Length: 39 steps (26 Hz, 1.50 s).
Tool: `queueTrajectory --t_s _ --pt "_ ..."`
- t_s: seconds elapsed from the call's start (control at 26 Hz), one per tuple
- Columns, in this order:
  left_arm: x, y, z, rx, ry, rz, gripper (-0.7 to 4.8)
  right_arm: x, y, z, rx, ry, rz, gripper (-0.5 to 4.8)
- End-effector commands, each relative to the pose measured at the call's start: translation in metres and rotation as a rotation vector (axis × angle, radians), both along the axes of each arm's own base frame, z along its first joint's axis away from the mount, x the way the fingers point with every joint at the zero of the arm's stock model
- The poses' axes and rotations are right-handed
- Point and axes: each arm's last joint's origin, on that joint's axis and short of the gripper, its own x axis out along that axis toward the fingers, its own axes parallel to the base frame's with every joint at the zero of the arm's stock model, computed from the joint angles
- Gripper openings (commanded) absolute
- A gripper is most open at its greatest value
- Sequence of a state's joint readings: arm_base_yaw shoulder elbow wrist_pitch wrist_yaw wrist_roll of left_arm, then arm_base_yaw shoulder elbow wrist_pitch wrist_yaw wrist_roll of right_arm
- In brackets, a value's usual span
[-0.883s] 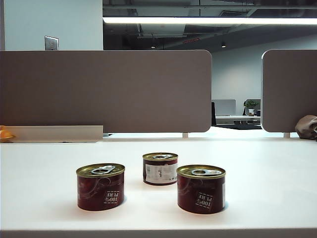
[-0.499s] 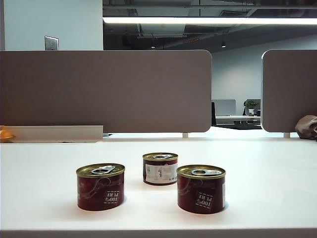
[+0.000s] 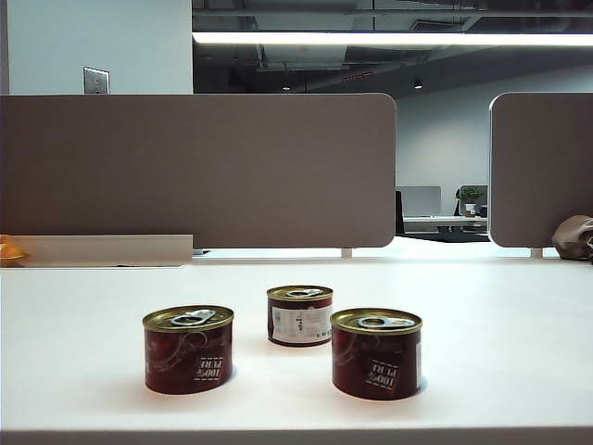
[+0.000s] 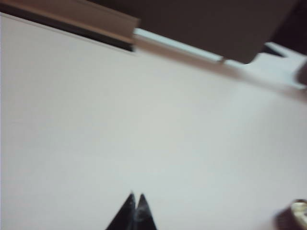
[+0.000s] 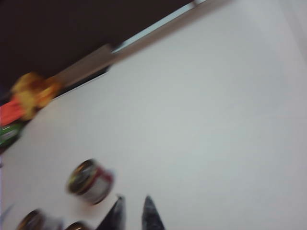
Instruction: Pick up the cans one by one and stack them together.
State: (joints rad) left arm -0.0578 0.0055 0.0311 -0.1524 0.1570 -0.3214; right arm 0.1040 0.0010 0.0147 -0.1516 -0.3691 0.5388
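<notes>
1. The surface (image 3: 482,306) is white and flat. Its near edge runs along the bottom of the exterior view, and its far edge meets grey partition panels (image 3: 199,167). Between the two panels a gap shows an office room with a long ceiling light (image 3: 389,39).
2. At the far left edge of the surface lies a small orange thing (image 3: 9,250); I cannot tell what it is.
3. The left can (image 3: 188,349) stands upright near the front edge, with a dark red label and a gold lid.
4. The middle can (image 3: 299,315) stands further back, apart from the others, and it shows a larger white label.
5. The right can (image 3: 376,352) stands upright near the front, just beside the middle can but not touching it.
6. Wide bare surface lies to the left, to the right and behind the three cans.
7. My left fingers (image 4: 135,211) are closed together, tip against tip, holding nothing, above bare surface; one can is only at the corner of that blurred view.
8. My right fingers (image 5: 130,211) are narrowly parted with nothing between them, above the surface, and the cans are near them in the blurred wrist view.
9. At the far right edge a brownish thing (image 3: 574,237) rests beside the panel.
</notes>
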Motion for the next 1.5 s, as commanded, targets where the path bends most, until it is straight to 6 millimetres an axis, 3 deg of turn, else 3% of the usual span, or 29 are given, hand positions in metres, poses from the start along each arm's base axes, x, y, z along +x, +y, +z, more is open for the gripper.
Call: queueTrajectory --t_s 0.04,0.23,0.42,0.58,0.69,0.84,1.15,1.34,1.5 --pt "-0.002 -0.003 0.014 -0.062 -0.050 -0.113 -0.05 -0.002 0.004 0.005 0.031 -0.040 0.141 0.54" --pt "-0.005 -0.009 0.014 -0.163 -0.012 -0.326 -0.05 -0.004 0.007 0.005 0.087 -0.005 0.284 0.54" --pt "-0.008 -0.011 0.021 -0.291 0.022 -0.410 -0.06 -0.006 0.009 0.006 0.182 0.055 0.372 0.54" --pt "-0.016 -0.011 0.050 -0.239 -0.073 -0.438 -0.06 -0.009 0.010 0.018 0.189 0.015 0.432 0.54" --pt "-0.031 -0.009 0.083 -0.100 -0.176 -0.403 -0.06 -0.016 0.009 0.044 0.189 -0.056 0.437 0.52" --pt "-0.046 -0.004 0.119 0.134 -0.074 -0.274 -0.06 -0.027 0.008 0.076 0.166 -0.132 0.449 0.39" --pt "-0.004 -0.008 0.137 0.253 0.352 -0.373 -0.06 -0.025 0.009 0.094 -0.094 -0.006 0.503 0.40" --pt "0.022 -0.020 0.130 0.311 0.478 -0.488 -0.06 -0.002 0.013 0.106 -0.145 0.108 0.505 0.41" --pt "0.032 -0.035 0.121 0.433 0.540 -0.529 -0.06 0.025 0.027 0.117 -0.203 0.182 0.577 0.45"
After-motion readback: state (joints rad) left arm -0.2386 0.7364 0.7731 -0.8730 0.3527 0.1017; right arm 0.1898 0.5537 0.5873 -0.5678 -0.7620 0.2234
